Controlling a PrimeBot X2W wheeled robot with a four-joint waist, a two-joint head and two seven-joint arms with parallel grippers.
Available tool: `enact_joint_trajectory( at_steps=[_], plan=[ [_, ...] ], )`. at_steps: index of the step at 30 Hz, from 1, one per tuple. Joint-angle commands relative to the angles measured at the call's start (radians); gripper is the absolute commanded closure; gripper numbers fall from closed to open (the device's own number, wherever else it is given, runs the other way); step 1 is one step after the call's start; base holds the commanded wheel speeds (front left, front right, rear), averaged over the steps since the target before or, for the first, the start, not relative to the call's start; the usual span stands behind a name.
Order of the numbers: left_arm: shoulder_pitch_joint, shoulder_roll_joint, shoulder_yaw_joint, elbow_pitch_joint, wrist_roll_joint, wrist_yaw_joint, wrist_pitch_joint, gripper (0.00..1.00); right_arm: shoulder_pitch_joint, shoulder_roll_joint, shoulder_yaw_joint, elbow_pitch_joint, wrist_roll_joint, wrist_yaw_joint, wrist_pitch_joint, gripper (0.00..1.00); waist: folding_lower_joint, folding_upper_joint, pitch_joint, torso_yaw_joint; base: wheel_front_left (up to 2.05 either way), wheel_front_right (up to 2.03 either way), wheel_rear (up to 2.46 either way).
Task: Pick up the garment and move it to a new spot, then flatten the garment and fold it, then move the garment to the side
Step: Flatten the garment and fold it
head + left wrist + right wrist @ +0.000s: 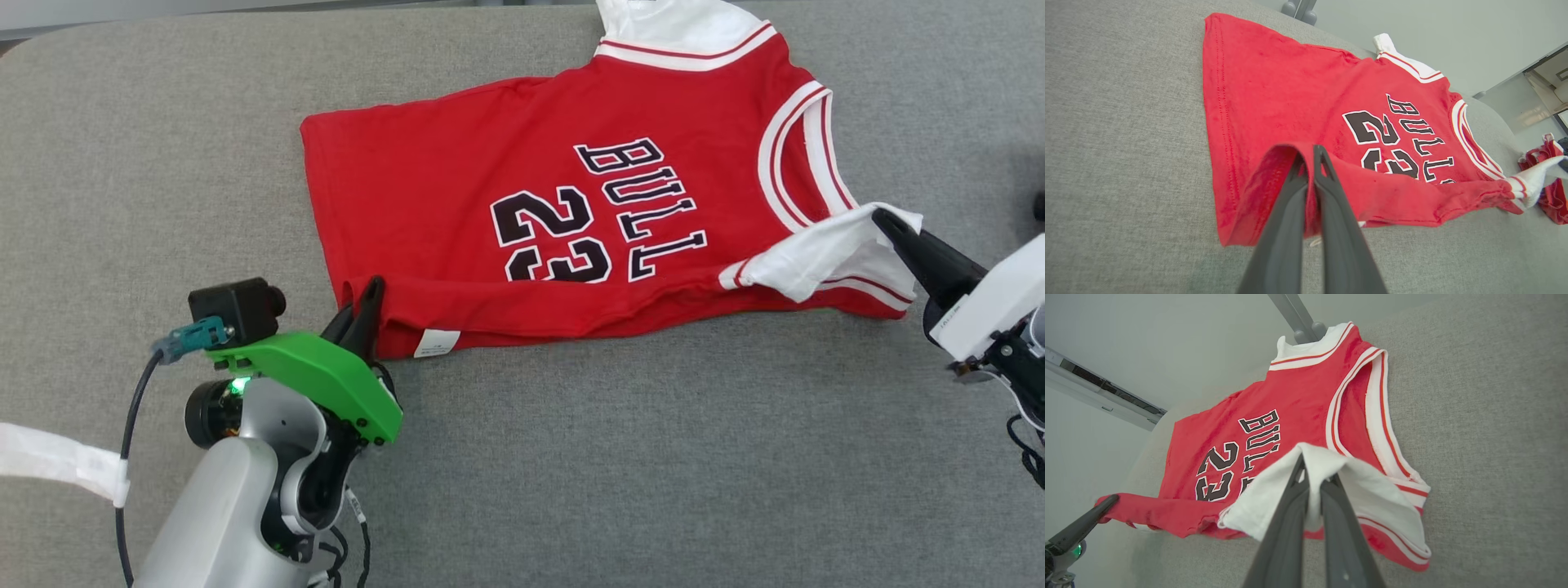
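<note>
Grey woven cushion (571,457) bears a red cotton jersey (457,188), its near edge pinched by left gripper (369,298) and right gripper (886,222) — probably for folding.

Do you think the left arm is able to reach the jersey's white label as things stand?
Probably not yet: the white label lies uncovered nearby, but the left gripper has its fingers shut on the jersey hem.

Red jersey (457,180), white trim, black lettering; grey surface (612,457).
</note>
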Motion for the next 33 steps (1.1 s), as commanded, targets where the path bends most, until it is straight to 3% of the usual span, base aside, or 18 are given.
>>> enact_joint_trajectory(
  at_steps=[1, 12, 13, 15, 19, 20, 22, 27, 33],
  plan=[
    [-0.027, 0.001, 0.001, 0.014, -0.01, -0.002, 0.008, 1.0, -0.031, 0.003, 0.009, 0.01, -0.012, 0.0, 0.005, 1.0, 0.0, -0.0001, 0.012, 0.007, 0.0, 0.0, 0.0],
    [-0.146, -0.041, 0.006, 0.157, -0.033, 0.017, 0.053, 1.0, -0.219, -0.014, 0.138, 0.155, -0.111, 0.0, -0.026, 0.97, 0.0, -0.0001, 0.055, 0.031, 0.0, 0.0, 0.0],
    [-0.151, -0.044, 0.007, 0.171, -0.032, 0.019, 0.051, 1.0, -0.229, -0.018, 0.15, 0.169, -0.118, 0.0, -0.032, 0.73, 0.0, -0.0001, 0.057, 0.032, 0.0, 0.0, 0.0],
    [-0.162, -0.051, 0.008, 0.201, -0.032, 0.021, 0.043, 1.0, -0.251, -0.025, 0.187, 0.189, -0.128, 0.0, -0.056, 0.0, 0.0, -0.0001, 0.063, 0.035, 0.0, 0.0, 0.0],
    [-0.167, -0.066, 0.017, 0.248, -0.046, 0.018, 0.02, 1.0, -0.275, -0.038, 0.232, 0.216, -0.13, 0.0, -0.152, 0.0, 0.0, -0.0001, 0.066, 0.04, 0.0, 0.0, 0.0],
    [-0.164, -0.072, 0.02, 0.253, -0.048, 0.014, 0.007, 0.77, -0.276, -0.045, 0.244, 0.22, -0.13, 0.0, -0.178, 0.0, 0.0, -0.0001, 0.065, 0.04, 0.0, 0.0, 0.0],
    [-0.15, -0.077, 0.028, 0.264, -0.046, 0.011, -0.026, 0.0, -0.277, -0.062, 0.259, 0.228, -0.131, 0.0, -0.23, 0.0, 0.0, -0.0001, 0.06, 0.038, 0.0, 0.0, 0.0],
    [-0.067, -0.057, 0.051, 0.227, -0.025, 0.025, -0.122, 0.0, -0.216, -0.117, 0.314, 0.192, -0.158, 0.0, -0.335, 0.0, 0.0, -0.0001, 0.035, 0.019, 0.0, 0.0, 0.0],
    [0.063, -0.047, 0.043, 0.107, -0.033, 0.034, -0.143, 0.0, -0.08, -0.187, 0.356, 0.174, -0.164, 0.0, -0.347, 0.0, 0.0, -0.0001, 0.053, 0.004, 0.0, 0.0, 0.0]
  ],
)
